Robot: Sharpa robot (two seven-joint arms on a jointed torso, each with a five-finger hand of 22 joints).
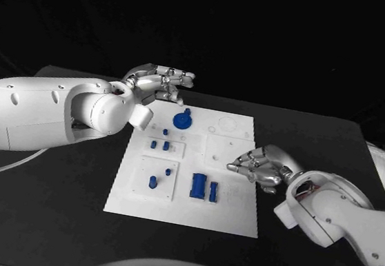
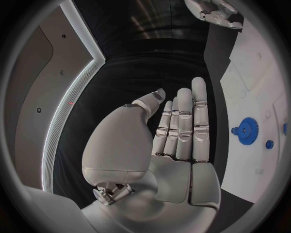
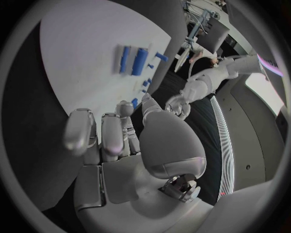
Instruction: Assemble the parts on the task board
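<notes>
The white task board lies in the middle of the black table. On it a blue gear stands near the far edge, with small blue pegs below it and two blue blocks nearer the front. My left hand hovers off the board's far left corner, its fingers straight with nothing in them; the gear lies beside it. My right hand hangs over the board's right edge, its fingers loosely bent and holding nothing. The blocks lie beyond its fingertips.
Bare black table surrounds the board on all sides. The board carries round recesses at its far right and square outlined fields in its middle. My left forearm reaches in from the left toward the board's far left corner.
</notes>
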